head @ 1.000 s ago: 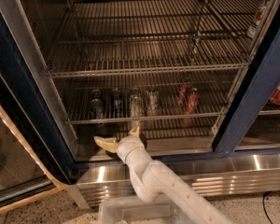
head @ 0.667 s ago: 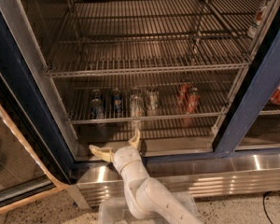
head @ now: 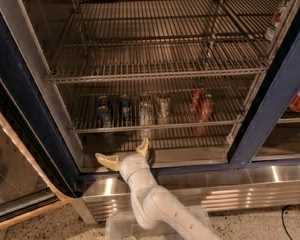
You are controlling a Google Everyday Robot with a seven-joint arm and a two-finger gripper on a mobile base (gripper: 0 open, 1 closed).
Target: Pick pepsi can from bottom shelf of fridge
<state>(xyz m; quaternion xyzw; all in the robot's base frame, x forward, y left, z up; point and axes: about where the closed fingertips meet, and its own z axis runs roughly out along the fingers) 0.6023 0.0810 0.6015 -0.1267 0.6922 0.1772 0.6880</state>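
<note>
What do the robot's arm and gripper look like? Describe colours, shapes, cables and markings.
The arm is smooth off-white, made of rounded tubular segments with bulging joints. The gripper, low in front of the fridge sill, has two tapered cream-yellow fingers. No cables or markings show.

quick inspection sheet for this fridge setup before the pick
surface: bottom shelf of the fridge, a wire rack carrying one row of cans
job's things: pepsi can upright, left part of the row, untouched
clutter: dark can, silvery cans, red cans in the same row
grippers: gripper open, below the shelf's front rail, holding nothing
cables: black cable on the floor, far right
surroundings: glass door open at left, steel kick plate below
</note>
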